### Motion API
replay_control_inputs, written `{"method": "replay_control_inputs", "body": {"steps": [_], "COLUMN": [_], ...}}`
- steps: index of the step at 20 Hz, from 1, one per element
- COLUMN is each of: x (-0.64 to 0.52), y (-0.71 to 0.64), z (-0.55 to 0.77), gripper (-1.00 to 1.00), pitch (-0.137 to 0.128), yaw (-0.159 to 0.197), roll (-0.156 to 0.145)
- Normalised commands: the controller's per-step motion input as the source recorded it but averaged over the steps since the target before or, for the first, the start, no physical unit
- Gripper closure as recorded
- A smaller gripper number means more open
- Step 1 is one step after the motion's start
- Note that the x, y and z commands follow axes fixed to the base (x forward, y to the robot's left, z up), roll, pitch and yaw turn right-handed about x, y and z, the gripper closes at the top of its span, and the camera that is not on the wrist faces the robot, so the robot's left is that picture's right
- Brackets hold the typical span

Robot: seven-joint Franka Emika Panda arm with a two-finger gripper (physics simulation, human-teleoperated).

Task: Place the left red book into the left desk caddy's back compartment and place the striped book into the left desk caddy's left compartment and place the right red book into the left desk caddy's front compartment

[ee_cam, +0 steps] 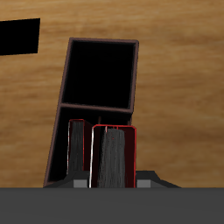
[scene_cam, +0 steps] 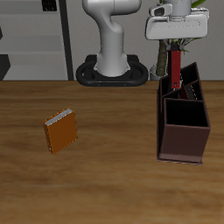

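My gripper (scene_cam: pixel 176 54) is shut on a red book (scene_cam: pixel 177 70) that hangs upright, its lower end dipping into the far end of the left desk caddy (scene_cam: pixel 184 144). In the wrist view the held red book (ee_cam: pixel 114 157) shows its grey page edges between the fingers, over the caddy's narrow slots. A second red book (ee_cam: pixel 77 149) stands upright in a slot right beside it. I cannot tell which one is the left red book and which the right. The caddy's (ee_cam: pixel 103 41) big square section looks dark and empty. The striped book is out of view.
An orange book (scene_cam: pixel 61 131) stands upright on the wooden table, well away from the caddy toward the other side. The robot's base (scene_cam: pixel 112 70) stands at the back. Shelving lines the wall behind.
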Motion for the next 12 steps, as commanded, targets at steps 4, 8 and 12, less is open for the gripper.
{"method": "replay_control_inputs", "body": {"steps": [4, 8, 12], "x": [-0.03, 0.06, 0.07], "y": [0.06, 0.02, 0.05], "z": [0.01, -0.06, -0.03], "gripper": [1.00, 1.00, 1.00], "pitch": [-0.011, 0.008, 0.010], "yaw": [-0.008, -0.009, -0.015], "roll": [0.014, 0.004, 0.005]}}
